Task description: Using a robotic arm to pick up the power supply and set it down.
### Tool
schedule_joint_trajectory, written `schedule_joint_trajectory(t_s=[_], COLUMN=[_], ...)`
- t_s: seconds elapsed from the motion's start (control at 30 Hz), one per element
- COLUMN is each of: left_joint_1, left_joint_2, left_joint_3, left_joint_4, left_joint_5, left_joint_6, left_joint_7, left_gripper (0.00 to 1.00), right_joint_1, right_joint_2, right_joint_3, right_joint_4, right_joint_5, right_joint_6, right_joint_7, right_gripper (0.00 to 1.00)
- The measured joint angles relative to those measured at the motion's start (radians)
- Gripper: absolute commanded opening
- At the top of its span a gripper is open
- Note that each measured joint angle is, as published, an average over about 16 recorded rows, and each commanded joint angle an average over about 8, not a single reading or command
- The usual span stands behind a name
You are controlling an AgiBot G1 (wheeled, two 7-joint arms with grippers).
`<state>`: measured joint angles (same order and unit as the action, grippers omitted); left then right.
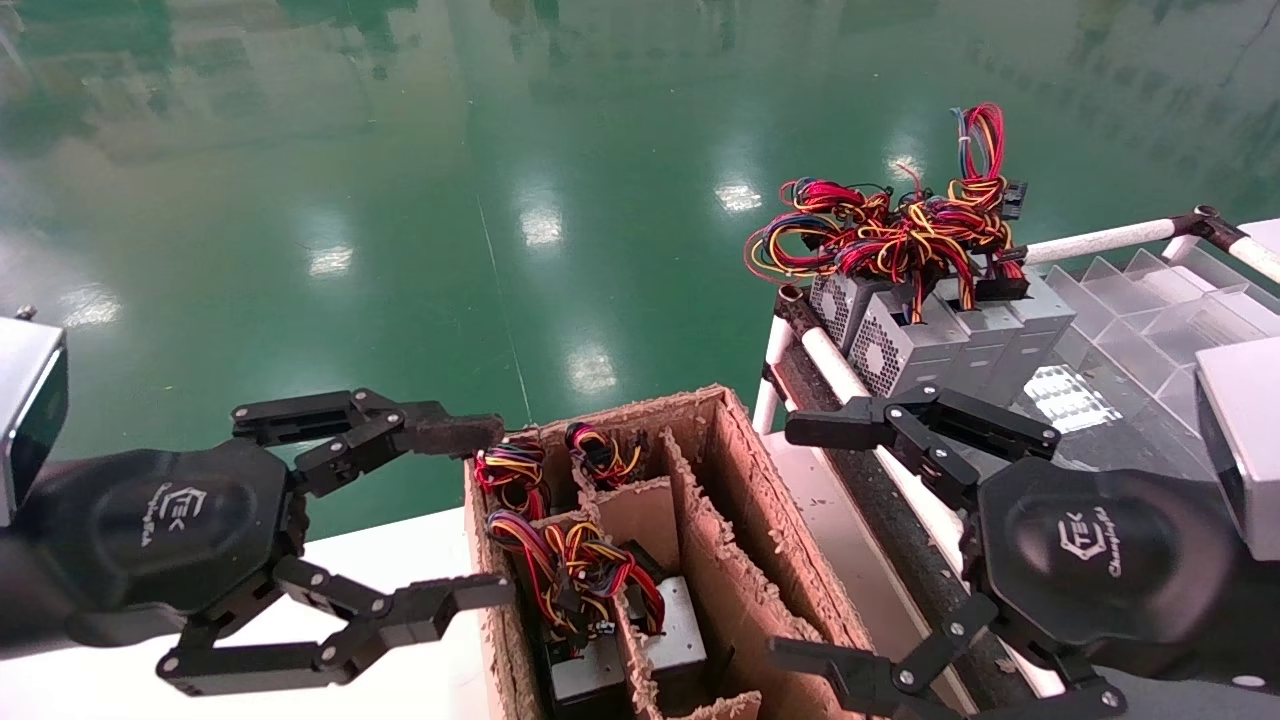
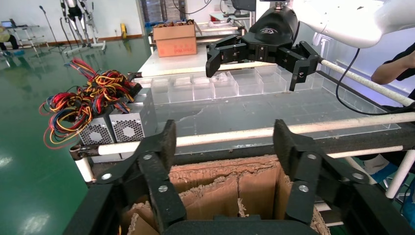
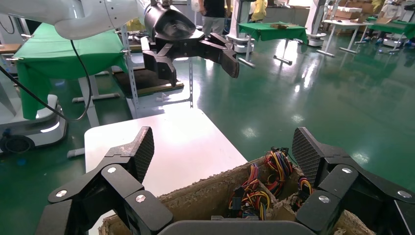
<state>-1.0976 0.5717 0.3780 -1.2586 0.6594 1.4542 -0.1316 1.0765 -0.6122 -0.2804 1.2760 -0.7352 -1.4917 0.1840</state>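
Observation:
A torn cardboard box [image 1: 790, 545] with dividers holds power supplies: a grey metal top [image 1: 682, 625] shows under red, yellow and black wires [image 1: 572, 562]. Several more power supplies [image 1: 925, 335] stand on the rack at the back right, also in the left wrist view [image 2: 128, 126]. My right gripper [image 1: 800, 545] hangs open beside the box's right wall, nothing between its fingers. My left gripper [image 1: 485, 515] is open at the box's left edge, its upper fingertip [image 1: 455, 435] crusted brown. The right wrist view looks across the box's wires [image 3: 264, 183].
A rack of white tubes [image 1: 1100, 240] with clear plastic compartments [image 1: 1150, 315] stands at the right. A white table [image 1: 400, 555] lies left of the box. Beyond is green floor [image 1: 500, 200]. The box's dividers [image 2: 220, 191] are frayed.

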Motion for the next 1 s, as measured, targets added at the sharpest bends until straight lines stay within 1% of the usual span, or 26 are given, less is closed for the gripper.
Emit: schedule_joint_trajectory(t_s=[0.27,0.53,0.73,1.0], left_joint_1=[0.000,0.000,0.000,0.000], left_joint_2=[0.000,0.000,0.000,0.000], left_joint_3=[0.000,0.000,0.000,0.000], left_joint_4=[0.000,0.000,0.000,0.000], left_joint_5=[0.000,0.000,0.000,0.000], left_joint_6=[0.000,0.000,0.000,0.000], left_joint_7=[0.000,0.000,0.000,0.000], left_gripper=[0.00,0.00,0.00,0.00], right_joint_1=[-0.003,0.015,0.057,0.130], right_joint_2=[-0.004,-0.035,-0.097,-0.216], right_joint_3=[-0.006,-0.048,-0.108,-0.194], right_joint_4=[-0.014,-0.054,-0.126,-0.284], right_joint_5=[-0.026,-0.121,-0.217,-0.328], right_joint_6=[0.020,0.066,0.085,0.077], right_joint_7=[-0.008,-0.004,0.013,0.013], right_gripper=[1.00,1.00,1.00,1.00])
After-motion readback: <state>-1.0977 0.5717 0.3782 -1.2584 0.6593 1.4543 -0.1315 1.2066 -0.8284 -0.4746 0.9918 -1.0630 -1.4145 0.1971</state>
